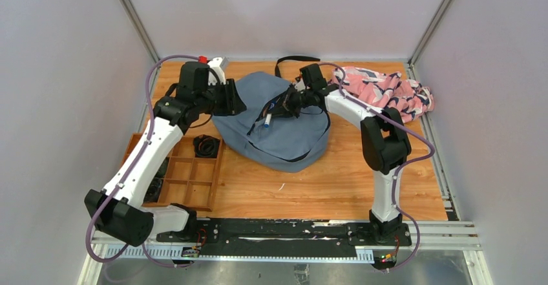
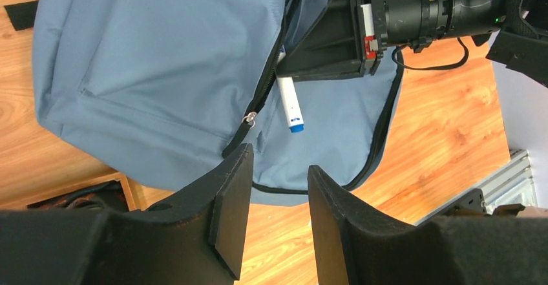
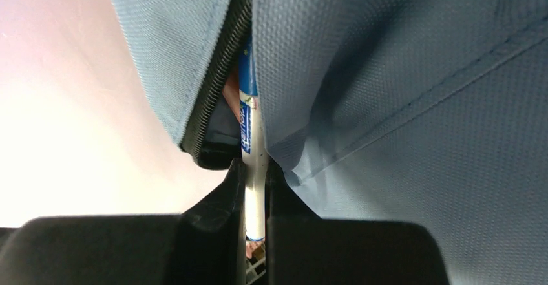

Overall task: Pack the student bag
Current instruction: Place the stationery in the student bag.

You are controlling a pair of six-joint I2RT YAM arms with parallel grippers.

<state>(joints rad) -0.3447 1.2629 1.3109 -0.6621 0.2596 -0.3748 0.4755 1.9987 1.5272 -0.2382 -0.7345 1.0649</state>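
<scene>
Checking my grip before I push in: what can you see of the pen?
The pen is a slim white barrel, plastic by the look of it, with blue print and a blue end. The right hand is shut on it. It slants along the open zipper of the bag, with one end between the zipper edges, touching the fabric.

**Grey-blue bag, white-and-blue pen, black claws**

The student bag (image 1: 284, 144) is grey-blue woven fabric, with black zipper seams and black straps. The right claw (image 3: 255, 168) has matt black fingers, and the pen (image 3: 253, 136) pinched between them is white with blue lettering and a blue tip. The left claw (image 2: 278, 162) is the same matt black, on a white arm (image 1: 145, 159) with black joints. Behind the right claw, the cloth (image 1: 388, 91) is patterned pink, white and navy. The surface (image 1: 336, 188) is orange-brown wood grain. The tray (image 1: 218, 175) behind the left claw is a darker brown wood.
</scene>
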